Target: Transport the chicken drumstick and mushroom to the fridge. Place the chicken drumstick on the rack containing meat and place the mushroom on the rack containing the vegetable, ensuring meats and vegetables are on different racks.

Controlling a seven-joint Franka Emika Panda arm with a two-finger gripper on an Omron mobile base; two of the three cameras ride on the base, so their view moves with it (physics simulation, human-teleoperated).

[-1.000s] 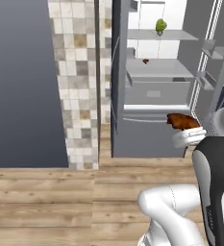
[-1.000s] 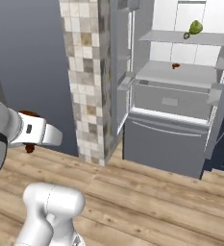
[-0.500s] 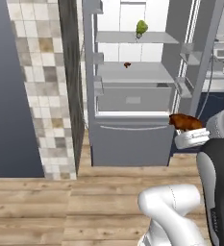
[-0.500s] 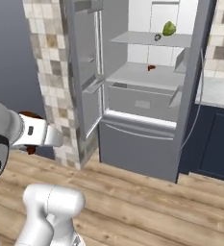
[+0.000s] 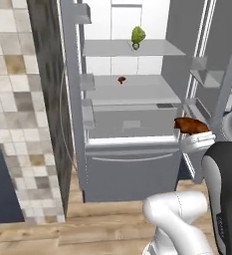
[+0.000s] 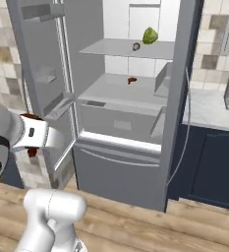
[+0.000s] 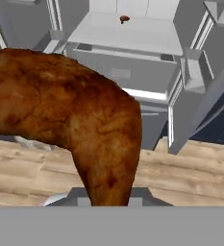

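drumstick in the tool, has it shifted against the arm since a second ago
No. The chicken drumstick sits on the white wrist as before, the tool shut on it. The fridge slid across the left base view because the base drove.

Floor: pale wood planks (image 6: 194, 226).
Wall: beige and grey mosaic tiles (image 5: 18, 114).
Cabinet: dark navy (image 6: 209, 167), under a light counter (image 6: 209, 106).

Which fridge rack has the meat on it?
The lower rack, holding the small brown meat piece; the upper rack carries the green vegetable.
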